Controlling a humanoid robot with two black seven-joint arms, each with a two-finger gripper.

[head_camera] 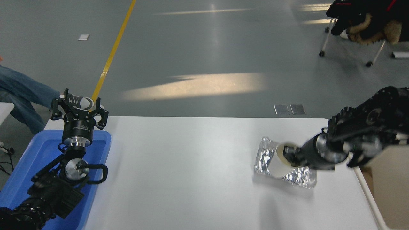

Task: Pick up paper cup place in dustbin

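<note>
Your table (191,166) is the broad white stage here, and everything that matters sits toward its right end, close to your working pincer. The dustbin (388,188) stands off the table's right edge, to the right of the pincer and below it, so you only need a short carry sideways to reach its mouth; only part of it shows, the rest being hidden by the arm and cut off at the picture's edge. The blue tray (19,179) lies far to the left, well apart from the work, with your left gripper (79,110) parked pointing level over it, its fingers spread and holding nothing. Directly beneath and behind the pincer lies the foil tray (265,159), partly covered by the cup. Your right gripper (286,152) comes in from the right edge pointing nearly straight down, raised clear of the tabletop. It pinches the paper cup (275,166) at the rim, one finger seeming to reach inside the mouth, which suits a thin-walled cup. The cup hangs at the pincer's tip, tilted with its opening toward the wrist, lifted above the foil tray and not yet over the dustbin.
</note>
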